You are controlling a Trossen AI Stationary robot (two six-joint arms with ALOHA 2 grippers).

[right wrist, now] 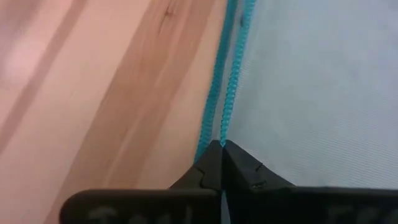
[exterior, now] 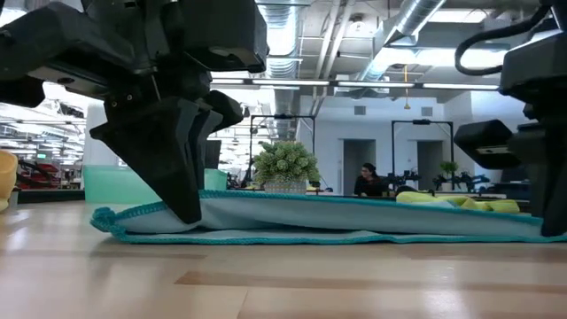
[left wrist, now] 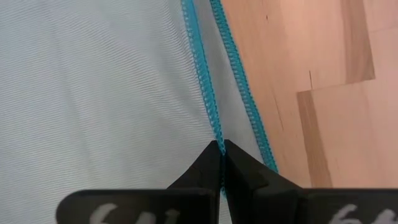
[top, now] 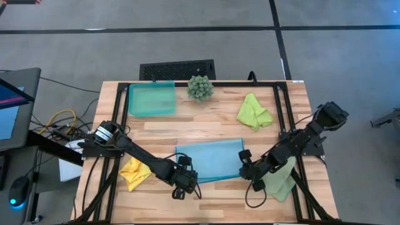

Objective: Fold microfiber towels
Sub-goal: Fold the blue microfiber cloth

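Observation:
The light blue towel (top: 209,159) lies folded in two layers at the table's near centre, its upper layer raised a little along the near edge in the low view (exterior: 354,221). My left gripper (top: 183,181) is shut at its near left corner, and my right gripper (top: 247,170) is shut at its near right corner. The yellow towel (top: 134,172) lies crumpled by the left arm. The lime green towel (top: 253,111) is bunched at the far right. The pale sage towel (top: 282,180) lies partly under the right arm. My left gripper pinches the stitched edge (left wrist: 213,127) of the blue towel's upper layer between its fingertips, slanting down from above. The lower layer's edge (left wrist: 249,106) runs beside the fingers on the wood. The upper layer's near edge is held up a little, stretched between my grippers. My right gripper pinches the towel's stitched edge (right wrist: 224,127) at the near right corner between its fingertips, slanting down from above. Whether it has one layer or both, I cannot tell. The upper layer beside it is raised a little off the lower one.
A teal plastic tray (top: 151,99) sits at the far left, and a spiky green plant (top: 200,87) stands at the far middle. Bare wood (top: 212,122) lies between these and the blue towel. A black frame rail (top: 275,106) runs along the table's right side.

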